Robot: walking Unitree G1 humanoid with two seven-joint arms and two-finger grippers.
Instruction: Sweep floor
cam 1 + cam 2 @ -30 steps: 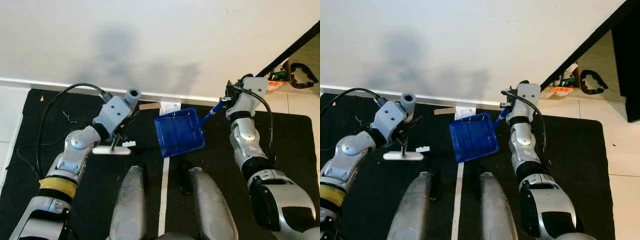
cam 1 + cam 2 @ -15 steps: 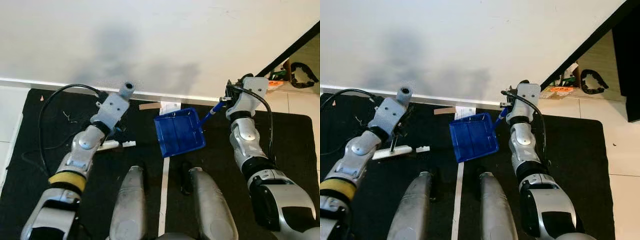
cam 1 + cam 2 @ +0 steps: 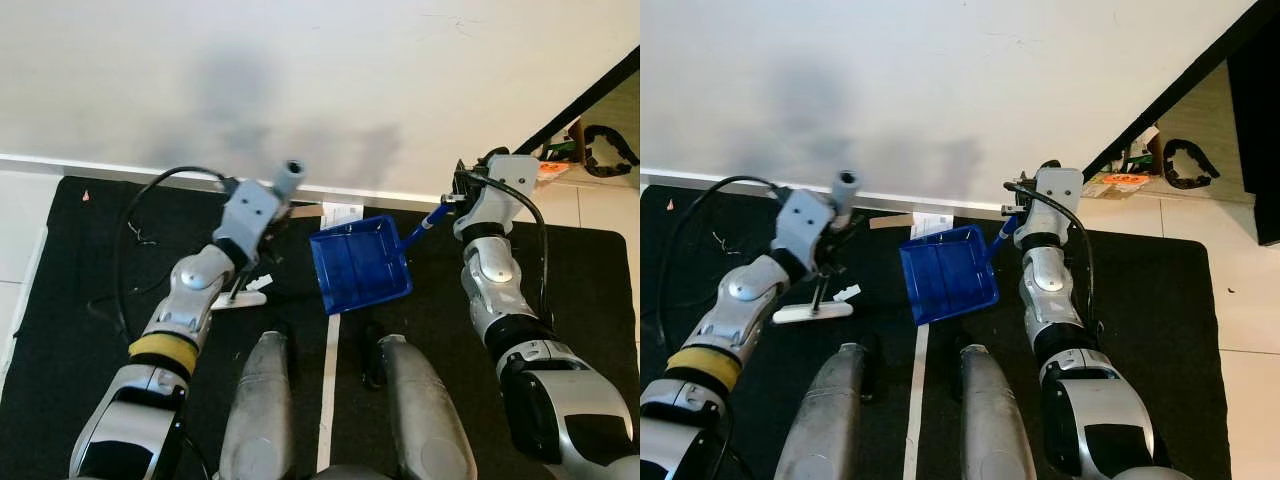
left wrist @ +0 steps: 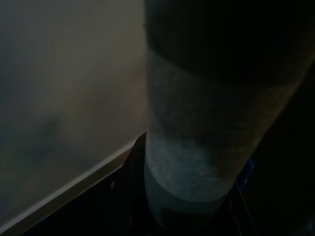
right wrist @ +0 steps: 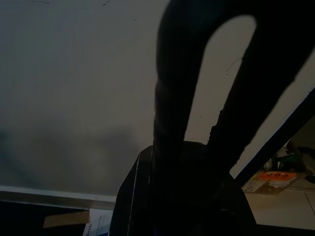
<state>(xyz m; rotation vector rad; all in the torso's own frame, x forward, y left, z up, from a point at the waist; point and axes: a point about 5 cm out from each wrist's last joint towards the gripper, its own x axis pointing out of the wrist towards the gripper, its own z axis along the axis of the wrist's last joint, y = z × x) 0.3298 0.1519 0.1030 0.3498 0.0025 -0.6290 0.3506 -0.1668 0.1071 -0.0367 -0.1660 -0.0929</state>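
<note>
My left claw is clamped on the brush, its white head on the black mat; my right claw grips the blue dustpan just beside it.

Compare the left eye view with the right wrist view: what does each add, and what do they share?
The left eye view adds the blue dustpan, the white brush head on the black mat, and the left arm. The right wrist view adds the right claw's black fingers up close. Shared: the white wall, its baseboard and the paper slip beside it.
</note>
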